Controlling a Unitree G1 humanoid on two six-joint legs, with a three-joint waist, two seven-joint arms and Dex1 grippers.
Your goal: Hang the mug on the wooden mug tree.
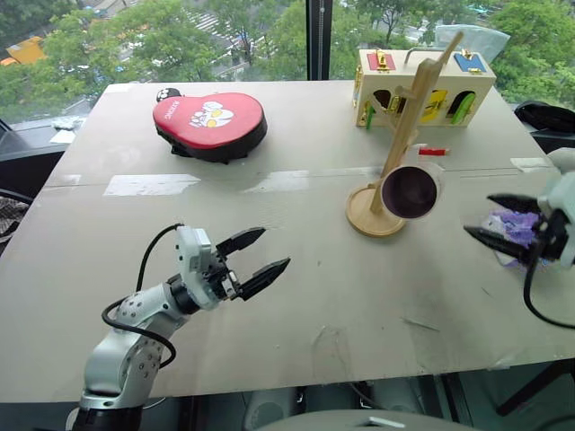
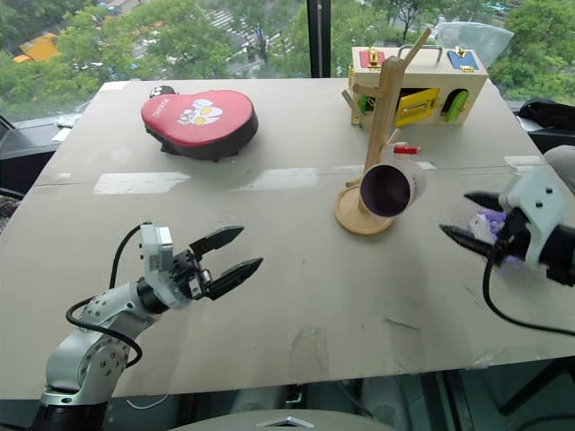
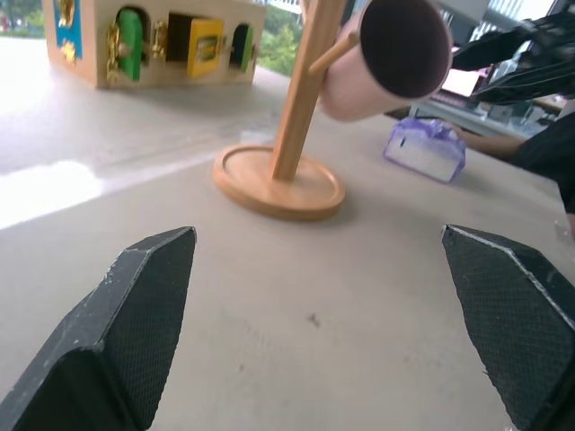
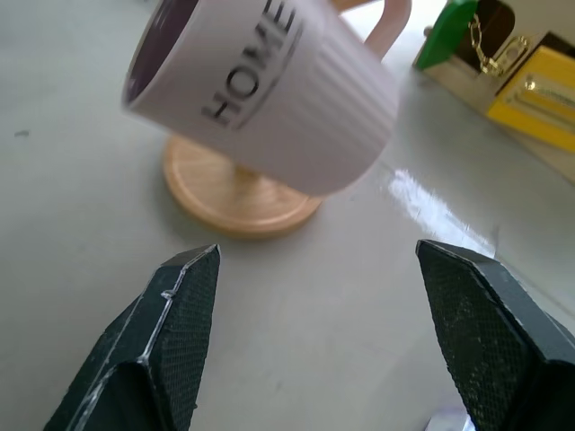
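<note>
Fingers of both arms spread, pinching nothing: left gripper (image 1: 254,259) near the table's (image 1: 296,305) front edge, right gripper (image 1: 499,222) by its right edge. Cream-white ceramic mug (image 1: 411,191), plum-purple inside, hangs by its handle on the light-wood mug tree (image 1: 402,135) toward the far right corner. Hanging looks done; nothing left but clearing off.

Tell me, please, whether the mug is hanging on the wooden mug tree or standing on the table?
Hanging: the mug hangs tilted from a peg of the wooden mug tree, above the base, with neither end effector holding it.
</note>
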